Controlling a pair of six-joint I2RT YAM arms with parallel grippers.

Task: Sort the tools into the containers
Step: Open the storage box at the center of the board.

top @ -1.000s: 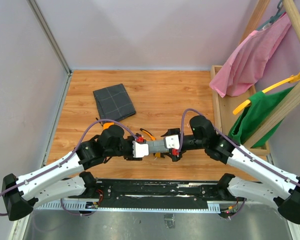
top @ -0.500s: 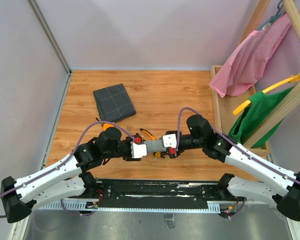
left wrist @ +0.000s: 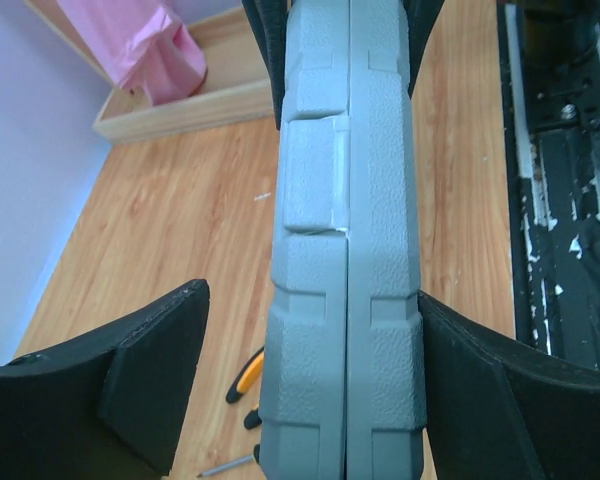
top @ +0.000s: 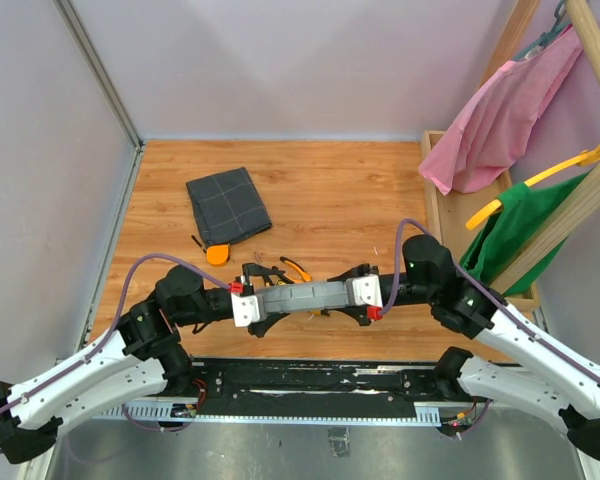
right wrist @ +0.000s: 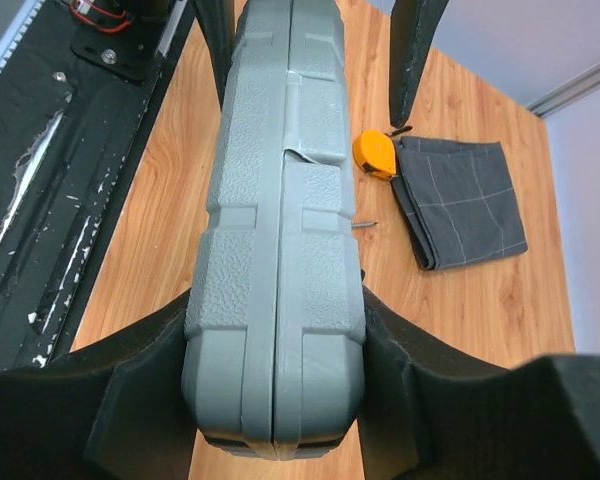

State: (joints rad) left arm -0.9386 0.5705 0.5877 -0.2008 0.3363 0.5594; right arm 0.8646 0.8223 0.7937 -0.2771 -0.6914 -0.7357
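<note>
Both arms have drawn apart, baring more of the shut grey case (top: 305,296) held on edge between them. The right gripper (top: 360,293) pinches one end; the left gripper (top: 252,303) has spread. The pouch (top: 228,203) lies beyond the left gripper. Laying the case flat likely wants a firm right grip.

Closed grey case (top: 305,296) on edge, grid-lined dark pouch (top: 228,204) flat behind, round orange piece (top: 217,254) beside it

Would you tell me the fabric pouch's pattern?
The pouch is dark grey with pale grid lines, clearest in the right wrist view.
</note>
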